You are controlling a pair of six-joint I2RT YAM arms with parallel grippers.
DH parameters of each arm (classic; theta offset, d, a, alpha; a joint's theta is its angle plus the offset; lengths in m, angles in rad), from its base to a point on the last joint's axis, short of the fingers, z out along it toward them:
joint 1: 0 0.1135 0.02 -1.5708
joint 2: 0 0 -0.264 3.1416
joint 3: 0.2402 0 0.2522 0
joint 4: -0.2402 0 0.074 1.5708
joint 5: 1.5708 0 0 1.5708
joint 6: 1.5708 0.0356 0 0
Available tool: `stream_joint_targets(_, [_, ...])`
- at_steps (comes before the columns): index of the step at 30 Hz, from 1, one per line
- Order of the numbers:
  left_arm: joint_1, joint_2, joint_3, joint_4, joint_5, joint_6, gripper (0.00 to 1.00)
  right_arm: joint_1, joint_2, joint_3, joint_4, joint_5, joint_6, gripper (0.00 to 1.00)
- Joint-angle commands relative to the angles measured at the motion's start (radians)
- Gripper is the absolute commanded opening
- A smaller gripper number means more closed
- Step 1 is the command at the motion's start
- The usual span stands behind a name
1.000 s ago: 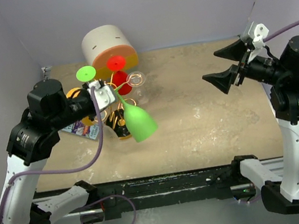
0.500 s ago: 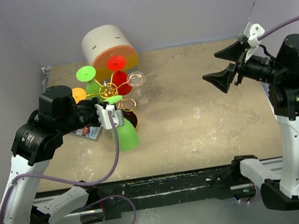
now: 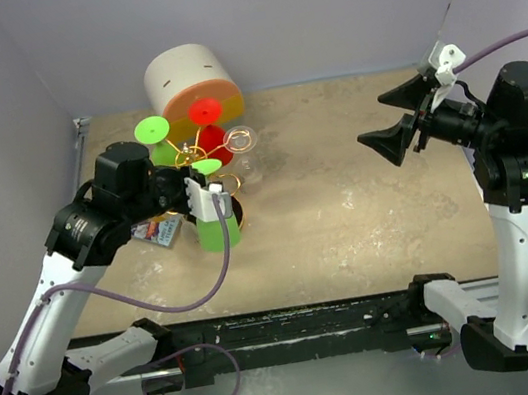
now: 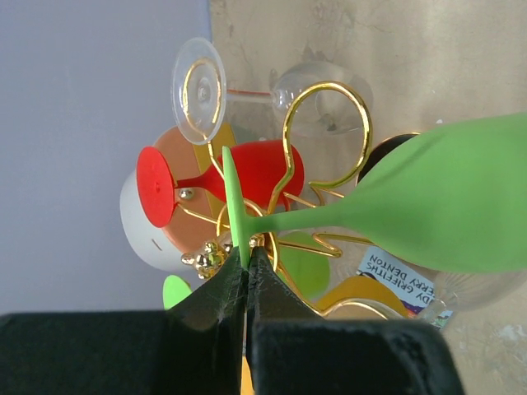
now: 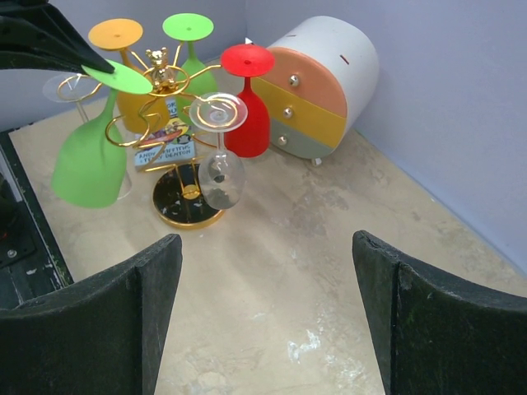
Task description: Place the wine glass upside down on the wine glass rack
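While inverted, wine glass (image 5: 86, 164) by rack (image 5: 185, 210)

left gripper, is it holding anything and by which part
The left gripper pinches the light green wine glass by the edge of its flat foot; the bowl hangs down.

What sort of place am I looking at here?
Likely a robotics lab test cell: plain walls box in a scuffed tabletop, a left arm and right arm stand on a rail at its edge, and the wine glass rack looks staged.
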Motion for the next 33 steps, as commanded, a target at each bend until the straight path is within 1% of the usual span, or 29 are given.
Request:
stream_joint_targets(1, [-0.006,-0.002,-0.016,0.1,-0.028,0.035,0.0,-0.004,-0.003,-0.002,0.006,0.006,-0.02,0.87])
stream_joint_targets(10, [-0.015,0.0,-0.075,0.179,-0.081,0.06,0.0,-0.004,-0.01,-0.017,0.007,0.003,-0.031,0.87])
stream_joint_targets(28, [-0.041,0.016,-0.107,0.219,-0.021,0.08,0.0,-0.004,-0.008,-0.013,0.002,0.001,-0.032,0.88])
stream_joint_targets(33, [-0.042,0.009,-0.094,0.202,0.001,0.067,0.0,-0.004,-0.001,-0.008,-0.003,0.003,-0.032,0.88])
